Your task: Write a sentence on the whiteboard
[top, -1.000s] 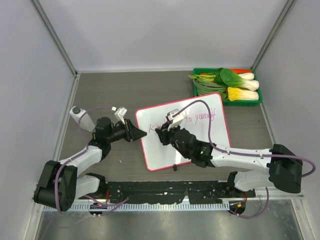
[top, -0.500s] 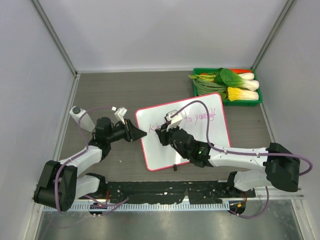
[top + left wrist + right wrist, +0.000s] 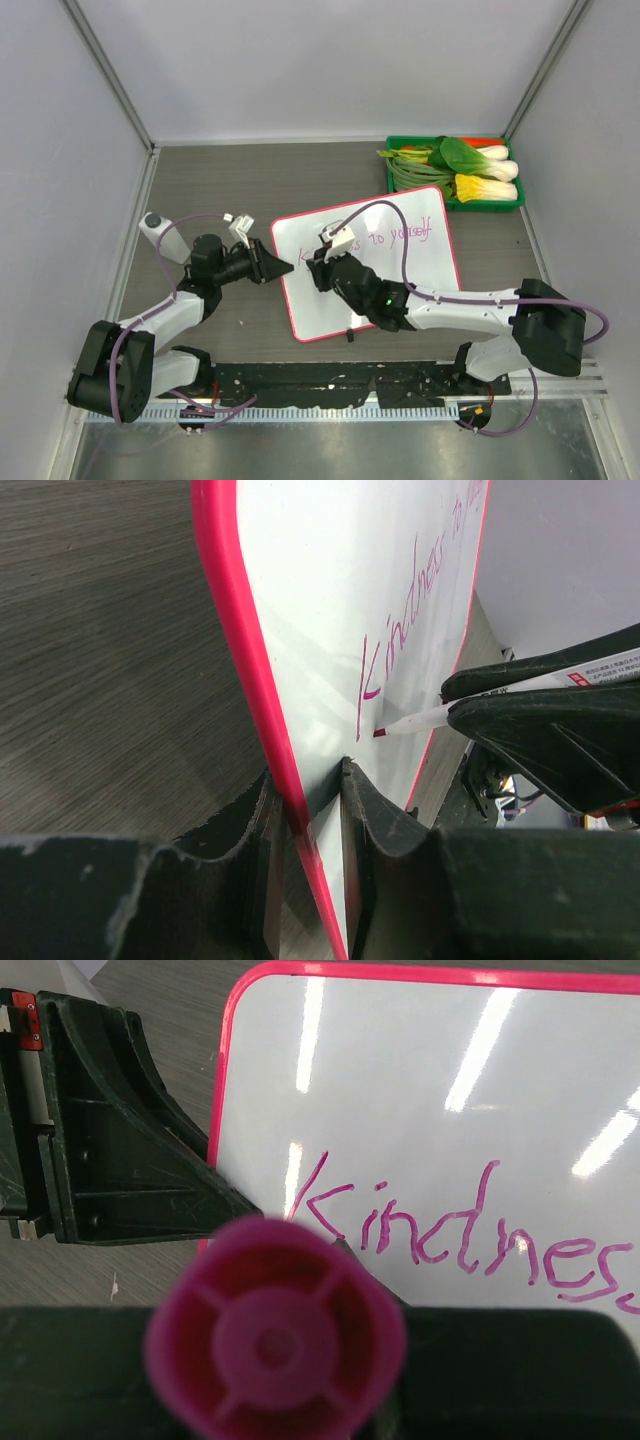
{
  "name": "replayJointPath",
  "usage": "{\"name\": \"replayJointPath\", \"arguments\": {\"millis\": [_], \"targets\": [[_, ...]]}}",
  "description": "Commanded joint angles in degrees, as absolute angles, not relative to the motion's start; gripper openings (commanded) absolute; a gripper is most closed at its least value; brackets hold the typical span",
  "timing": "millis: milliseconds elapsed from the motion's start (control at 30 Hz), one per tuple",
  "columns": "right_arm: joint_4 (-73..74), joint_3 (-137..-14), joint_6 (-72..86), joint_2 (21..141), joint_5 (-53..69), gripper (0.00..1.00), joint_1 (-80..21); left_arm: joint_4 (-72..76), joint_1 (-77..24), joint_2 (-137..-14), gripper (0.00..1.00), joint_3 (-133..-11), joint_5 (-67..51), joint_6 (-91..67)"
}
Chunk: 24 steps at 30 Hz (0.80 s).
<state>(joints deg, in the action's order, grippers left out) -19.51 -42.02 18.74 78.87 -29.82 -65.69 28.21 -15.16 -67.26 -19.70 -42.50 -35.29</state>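
Observation:
The whiteboard (image 3: 305, 305), white with a pink frame, lies tilted at mid-table. My left gripper (image 3: 285, 267) is shut on its left edge; in the left wrist view the two jaws pinch the pink frame (image 3: 240, 660). My right gripper (image 3: 322, 266) hovers over the board's left part, shut on a pink marker (image 3: 500, 692). Its magenta end cap (image 3: 275, 1330) shows large at the bottom of the right wrist view. The marker's tip (image 3: 380, 732) touches the board just under the "K". The sentence (image 3: 450, 1240) is in pink handwriting and starts with "Kindness"; "to yourself" (image 3: 400, 234) follows.
A green tray of vegetables (image 3: 455, 172) stands at the back right, just beyond the board's far corner. A small white object with a grey top (image 3: 152, 225) sits left of the left arm. Grey walls close in both sides. A black clip (image 3: 350, 335) marks the board's near edge.
My right gripper has slid left along the board with the marker, back towards the start of the line, uncovering more of the written words. The left gripper and the board have stayed put.

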Motion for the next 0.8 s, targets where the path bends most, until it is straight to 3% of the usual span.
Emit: {"name": "replayJointPath", "arguments": {"millis": [0, 767], "targets": [[-20.5, -45.0, 19.0, 79.9, -31.1, 0.01, -66.1, 25.4, -16.3, -68.0, 0.0, -20.0, -41.7, -31.0], [-14.8, -41.3, 21.6, 78.4, -24.9, 0.01, -66.1, 25.3, -16.3, -68.0, 0.0, -20.0, -41.7, -31.0]]}}
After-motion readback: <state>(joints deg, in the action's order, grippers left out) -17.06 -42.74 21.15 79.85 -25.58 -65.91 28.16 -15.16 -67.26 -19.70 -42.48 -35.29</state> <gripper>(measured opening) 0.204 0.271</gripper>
